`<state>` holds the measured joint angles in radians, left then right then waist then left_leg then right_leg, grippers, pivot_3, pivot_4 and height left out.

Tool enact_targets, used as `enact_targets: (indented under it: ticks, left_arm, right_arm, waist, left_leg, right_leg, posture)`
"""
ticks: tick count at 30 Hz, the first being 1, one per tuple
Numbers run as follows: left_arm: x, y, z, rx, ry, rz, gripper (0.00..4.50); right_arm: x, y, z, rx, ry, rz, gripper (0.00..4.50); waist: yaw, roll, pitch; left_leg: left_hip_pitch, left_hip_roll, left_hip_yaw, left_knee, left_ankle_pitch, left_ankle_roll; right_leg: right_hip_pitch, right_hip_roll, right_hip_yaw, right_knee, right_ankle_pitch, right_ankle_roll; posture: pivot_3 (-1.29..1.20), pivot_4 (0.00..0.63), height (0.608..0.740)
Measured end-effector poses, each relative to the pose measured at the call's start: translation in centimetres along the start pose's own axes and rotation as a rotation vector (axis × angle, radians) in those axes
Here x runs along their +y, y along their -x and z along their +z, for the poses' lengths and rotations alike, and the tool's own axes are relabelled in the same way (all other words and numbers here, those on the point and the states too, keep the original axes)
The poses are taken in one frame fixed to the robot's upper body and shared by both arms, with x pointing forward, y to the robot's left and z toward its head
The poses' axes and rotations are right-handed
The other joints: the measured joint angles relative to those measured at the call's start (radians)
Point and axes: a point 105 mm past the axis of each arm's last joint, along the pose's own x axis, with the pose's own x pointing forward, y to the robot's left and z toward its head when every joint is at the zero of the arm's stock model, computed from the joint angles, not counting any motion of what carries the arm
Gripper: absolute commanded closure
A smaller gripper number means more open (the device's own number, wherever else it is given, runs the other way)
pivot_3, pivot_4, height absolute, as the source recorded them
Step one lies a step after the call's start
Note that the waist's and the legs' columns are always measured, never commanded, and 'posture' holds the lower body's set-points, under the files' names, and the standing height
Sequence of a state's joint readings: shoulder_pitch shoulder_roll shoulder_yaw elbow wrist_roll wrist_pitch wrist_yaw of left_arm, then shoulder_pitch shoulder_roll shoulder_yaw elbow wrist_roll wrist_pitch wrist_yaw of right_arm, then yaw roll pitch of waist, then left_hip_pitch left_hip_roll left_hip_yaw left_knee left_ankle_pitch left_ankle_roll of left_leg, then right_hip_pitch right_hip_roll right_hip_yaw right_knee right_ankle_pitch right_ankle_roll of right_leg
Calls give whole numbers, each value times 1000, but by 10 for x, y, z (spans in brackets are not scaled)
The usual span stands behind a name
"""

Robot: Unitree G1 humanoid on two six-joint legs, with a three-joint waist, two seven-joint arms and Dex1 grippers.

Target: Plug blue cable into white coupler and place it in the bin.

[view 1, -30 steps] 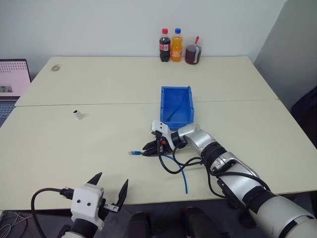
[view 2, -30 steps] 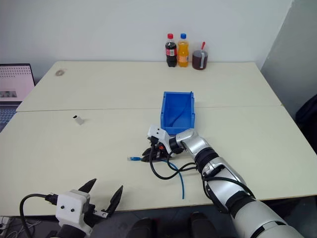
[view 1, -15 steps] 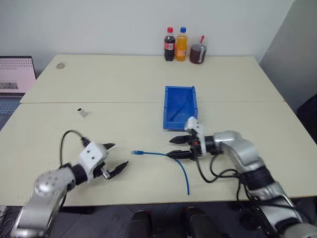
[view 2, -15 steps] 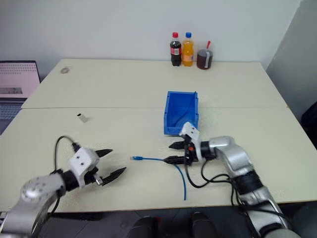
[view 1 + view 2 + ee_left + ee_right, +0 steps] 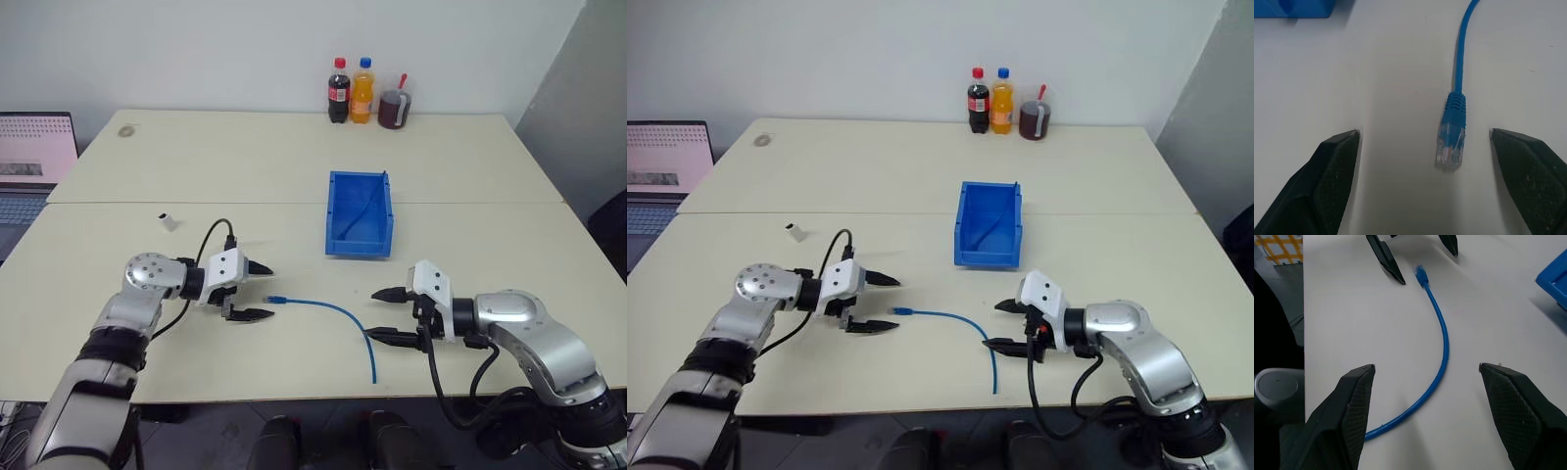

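The blue cable point(image 5: 328, 311) lies curved on the table point(image 5: 294, 176), its plug between the spread fingers of the left gripper point(image 5: 258, 291). The right gripper point(image 5: 385, 315), also spread wide, holds nothing. Beyond sits the bin point(image 5: 360, 212); the white coupler point(image 5: 168, 221) stands well apart.

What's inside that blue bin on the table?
The bin looks empty: its blue floor and inner walls show, crossed by a thin dark line I cannot identify. The near wall hides the floor strip just behind it. The blue cable lies outside on the table.
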<state>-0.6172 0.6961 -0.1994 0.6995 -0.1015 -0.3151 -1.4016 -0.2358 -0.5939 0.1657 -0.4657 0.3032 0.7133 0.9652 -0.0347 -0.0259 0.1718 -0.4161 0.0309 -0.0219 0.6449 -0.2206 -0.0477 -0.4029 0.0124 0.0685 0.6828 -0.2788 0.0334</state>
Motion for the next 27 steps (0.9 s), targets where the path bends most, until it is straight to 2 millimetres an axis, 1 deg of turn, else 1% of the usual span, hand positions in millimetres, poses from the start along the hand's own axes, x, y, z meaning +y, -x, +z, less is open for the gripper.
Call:
enact_targets:
  ticks: [2,3,6,7,8,9,15,21,23,27]
  left_arm:
    - [1,-3,1,-5,-10,-17,378]
    - [1,-3,0,-6,-15,-25,416]
    - [-2,-3,-2,-7,-30,-60,996]
    - [-3,-2,-2,-7,-29,-66,1128]
    - [-4,-2,-3,-6,-31,-74,1400]
    - [-5,-1,-4,-4,-33,-80,1562]
    - [-11,6,-10,16,-38,-107,2878]
    - [-15,11,-16,29,-20,-100,4023]
    - [-17,14,-19,34,-10,-88,4240]
    - [-17,18,-22,43,-8,-74,4242]
  right_arm:
    - [-1,2,1,-8,-4,-18,881]
    - [-1,3,2,-13,-6,-29,881]
    - [-3,6,6,-19,-1,-57,881]
    - [-3,7,6,-17,-3,-62,881]
    - [-4,8,4,-13,-9,-72,881]
    - [-5,9,3,-12,-17,-80,881]
    - [-6,9,4,-22,-29,-90,881]
    - [-9,9,9,-30,-17,-85,881]
    - [-12,9,13,-35,-6,-90,881]
    - [-15,8,12,-32,-12,-93,881]
  waist:
    - [2,1,-2]
    - [2,1,-2]
    - [2,1,-3]
    - [2,1,-3]
    - [2,2,-4]
    - [1,2,-5]
    - [-14,4,-7]
    - [-22,6,-9]
    - [-25,7,-9]
    - [-28,7,-9]
  left_leg:
    - [0,0,0,0,0,0]
    - [0,0,0,0,0,0]
    - [0,0,0,0,0,0]
    - [0,0,0,0,0,0]
    - [0,0,0,0,0,0]
    - [0,0,0,0,0,0]
    - [2,2,-1,0,0,1]
    - [4,1,0,0,1,2]
    - [6,2,0,-1,1,2]
    - [8,2,0,-1,1,2]
  right_leg:
    - [0,0,0,0,0,0]
    - [0,0,0,0,0,0]
    - [0,0,0,0,0,0]
    - [0,0,0,0,0,0]
    - [0,0,0,0,0,0]
    - [0,0,0,0,0,0]
    - [0,2,1,3,0,0]
    - [0,2,1,6,0,-1]
    - [0,2,2,8,-1,-1]
    - [0,3,2,12,-3,-4]
  posture:
    - [0,150,740]
    - [0,150,740]
    - [0,150,740]
    - [0,150,740]
    - [0,150,740]
    - [0,150,740]
    - [0,150,740]
    - [0,150,740]
    - [0,150,740]
    - [0,150,740]
